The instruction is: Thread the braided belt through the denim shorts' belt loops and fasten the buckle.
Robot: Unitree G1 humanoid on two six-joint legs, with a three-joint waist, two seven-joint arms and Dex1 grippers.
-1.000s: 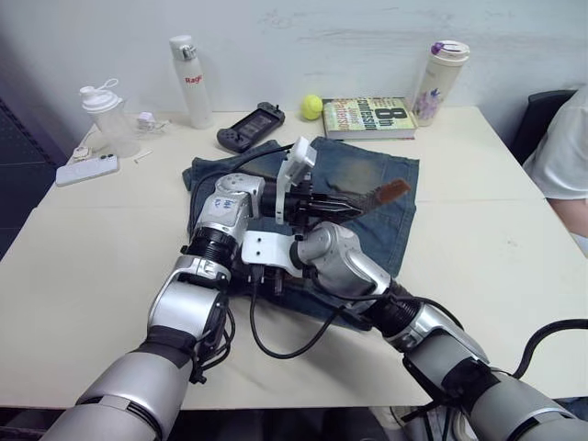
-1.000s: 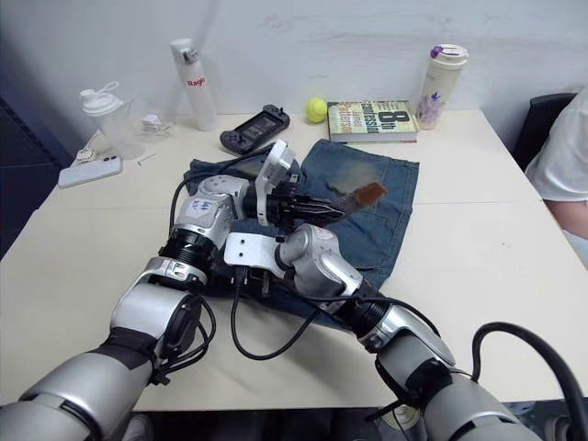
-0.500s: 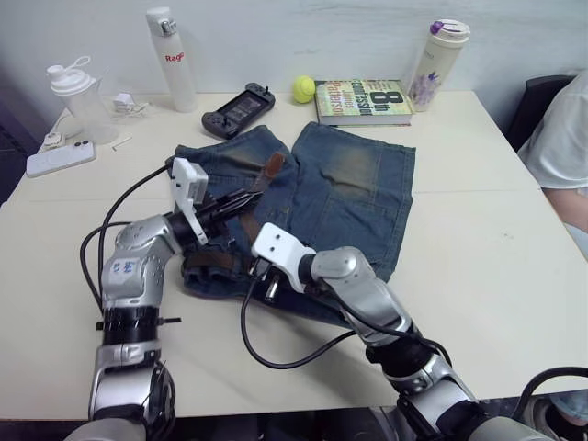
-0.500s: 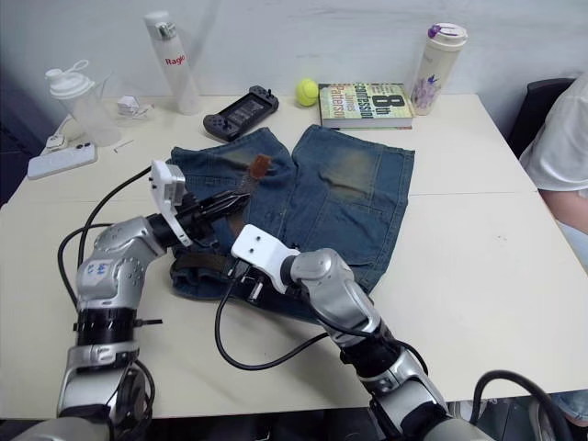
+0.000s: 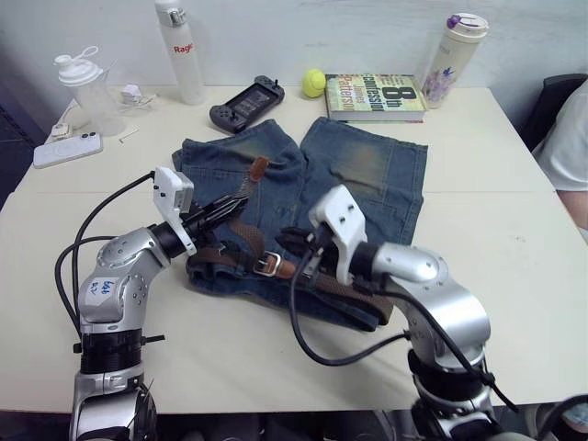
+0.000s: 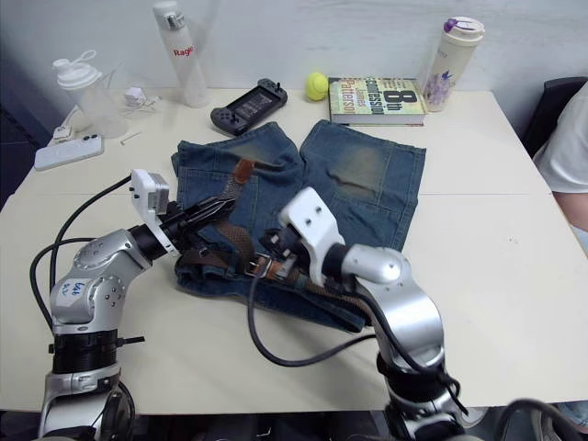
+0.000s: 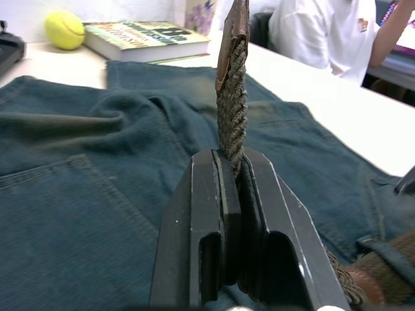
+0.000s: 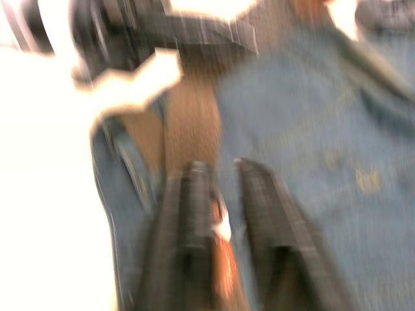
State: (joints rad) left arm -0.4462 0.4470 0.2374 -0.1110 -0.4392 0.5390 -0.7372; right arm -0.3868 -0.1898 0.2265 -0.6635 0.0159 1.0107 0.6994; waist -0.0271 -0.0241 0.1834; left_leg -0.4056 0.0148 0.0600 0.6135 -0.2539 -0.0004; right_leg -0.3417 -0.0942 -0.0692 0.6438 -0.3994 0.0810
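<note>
Left end effector (image 5: 231, 204) still clenched on dark-brown braided belt (image 7: 232, 103); right end effector (image 5: 290, 237), slightly parted, has shifted beside silver buckle (image 5: 267, 265) at frame centre.

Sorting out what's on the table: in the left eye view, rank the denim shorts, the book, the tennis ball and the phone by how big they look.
1. Denim shorts
2. Book
3. Phone
4. Tennis ball
</note>
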